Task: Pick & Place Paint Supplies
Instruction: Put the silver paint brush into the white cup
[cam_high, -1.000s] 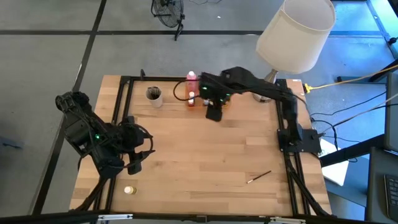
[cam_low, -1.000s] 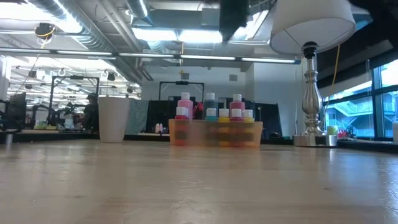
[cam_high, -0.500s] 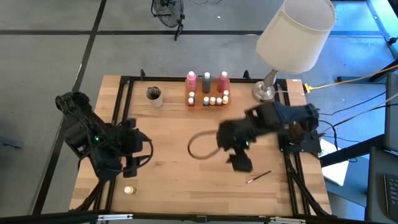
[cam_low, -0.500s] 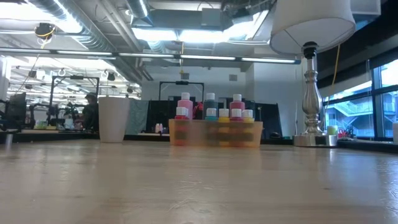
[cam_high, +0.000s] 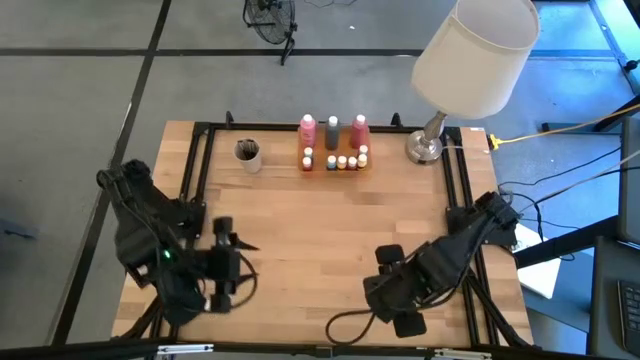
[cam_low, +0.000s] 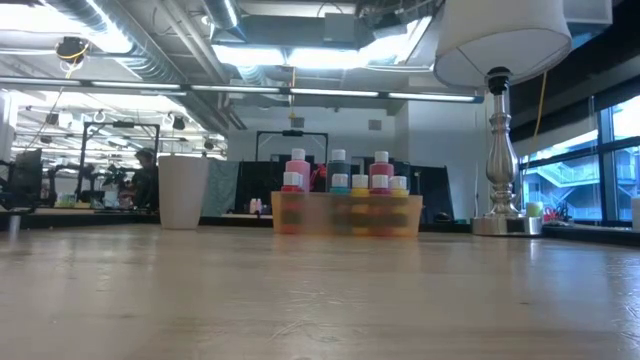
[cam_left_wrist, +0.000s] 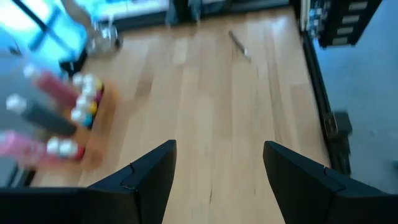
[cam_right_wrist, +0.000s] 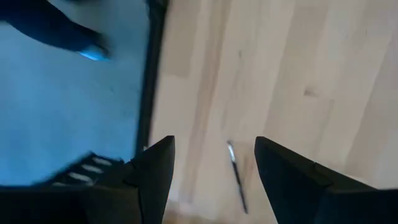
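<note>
A: What changed?

B: The right gripper (cam_right_wrist: 211, 171) has swung from the flat orange tray (cam_high: 333, 163) of white-capped paint bottles (cam_high: 332, 127) to the near edge, fingers spread, empty.

A: And the thin dark brush (cam_right_wrist: 237, 178)?

B: Just ahead between its fingers, likely the next pick. The left gripper (cam_left_wrist: 217, 168) is moving, open, holding nothing.

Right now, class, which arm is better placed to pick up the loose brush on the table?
Right. The right gripper has the brush close ahead, framed by its open fingers. From the left gripper, also open, the brush lies far across the table.
</note>
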